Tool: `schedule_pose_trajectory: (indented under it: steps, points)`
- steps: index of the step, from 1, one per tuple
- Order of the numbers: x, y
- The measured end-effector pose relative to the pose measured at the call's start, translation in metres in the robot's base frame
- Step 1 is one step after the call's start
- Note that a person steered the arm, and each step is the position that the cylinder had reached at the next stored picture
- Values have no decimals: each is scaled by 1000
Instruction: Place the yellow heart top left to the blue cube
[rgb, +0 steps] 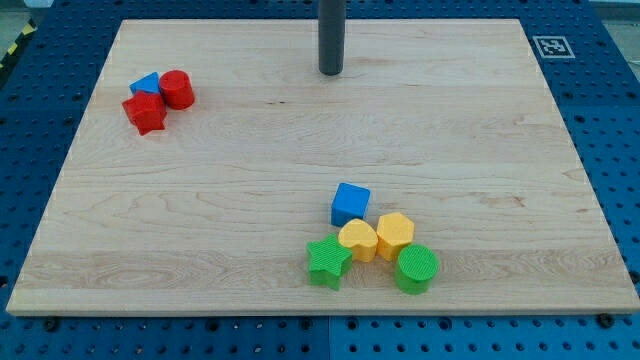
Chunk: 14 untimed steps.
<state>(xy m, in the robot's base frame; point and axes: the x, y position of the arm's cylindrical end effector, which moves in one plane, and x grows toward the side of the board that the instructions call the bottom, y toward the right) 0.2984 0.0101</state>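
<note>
Wooden board (200, 220) on a blue pegboard, no containers anywhere. Nearest, the green star (328, 262) and green cylinder (417, 268) flank the yellow heart (357, 240), which touches the yellow hexagon (395, 234) and sits just below the blue cube (350, 204). Pushing the heart out of that cluster risks dragging neighbours or nudging the cube. Low over the far side, my tip (331, 72) grasps nothing, well apart.

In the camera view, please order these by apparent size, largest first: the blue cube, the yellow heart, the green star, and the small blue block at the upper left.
1. green star, blue cube and yellow heart: these look alike, so I do not rank them.
2. small blue block: smallest, but partly hidden by red blocks and farther away, so unsure.
</note>
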Motion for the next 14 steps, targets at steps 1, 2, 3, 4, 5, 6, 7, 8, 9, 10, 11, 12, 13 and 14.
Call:
schedule_pose_trajectory:
  steps: [1,2,3,4,5,6,7,8,9,10,11,12,13,14]
  points:
    - [0,0]
    - [0,0]
    - [0,-2]
    - [-5,-9]
    - [1,-9]
    - [35,-10]
    - [73,-18]
    - [90,-18]
    - [90,-14]
    - [103,18]
    - [131,75]
    - [186,129]
    - [260,161]
    - [318,176]
